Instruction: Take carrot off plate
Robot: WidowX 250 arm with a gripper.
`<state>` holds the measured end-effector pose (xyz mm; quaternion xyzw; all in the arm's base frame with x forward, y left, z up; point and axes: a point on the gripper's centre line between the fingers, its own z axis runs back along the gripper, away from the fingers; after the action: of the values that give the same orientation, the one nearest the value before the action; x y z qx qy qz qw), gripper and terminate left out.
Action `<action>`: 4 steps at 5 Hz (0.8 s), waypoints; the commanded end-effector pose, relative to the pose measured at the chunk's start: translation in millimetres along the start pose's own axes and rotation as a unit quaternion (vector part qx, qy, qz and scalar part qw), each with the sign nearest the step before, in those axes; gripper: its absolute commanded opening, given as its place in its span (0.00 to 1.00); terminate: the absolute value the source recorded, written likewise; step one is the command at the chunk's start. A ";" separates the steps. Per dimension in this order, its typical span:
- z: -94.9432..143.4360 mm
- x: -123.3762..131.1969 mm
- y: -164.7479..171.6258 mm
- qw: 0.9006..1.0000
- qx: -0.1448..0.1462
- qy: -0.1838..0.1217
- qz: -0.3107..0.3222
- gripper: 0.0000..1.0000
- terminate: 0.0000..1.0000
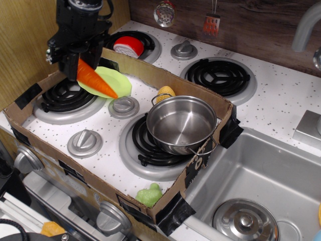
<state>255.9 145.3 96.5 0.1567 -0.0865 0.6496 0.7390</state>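
My black gripper (pixel 77 59) is shut on the thick end of the orange carrot (pixel 95 80) and holds it in the air, tip pointing down to the right. The carrot hangs over the lime-green plate (pixel 115 82), which lies tilted on the edge of the front left burner inside the cardboard box. I cannot tell whether the carrot's tip touches the plate. The carrot's green stem end is hidden in the gripper.
A steel pot (pixel 181 123) sits on the front right burner. A yellow toy (pixel 165 92) lies behind it. The cardboard box wall (pixel 150 70) runs behind the plate. A red-and-white item (pixel 129 46) sits on the far burner. A sink (pixel 261 186) is at right.
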 end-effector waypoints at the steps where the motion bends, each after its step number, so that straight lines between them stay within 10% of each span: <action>1: -13.7 -10.2 41.5 0.999 -0.007 0.032 0.017 0.00 0.00; 4: -70.8 10.7 70.6 0.997 -0.021 0.066 -0.019 0.00 0.00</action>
<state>187.6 182.2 26.2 0.0969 -0.0334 0.6374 0.7637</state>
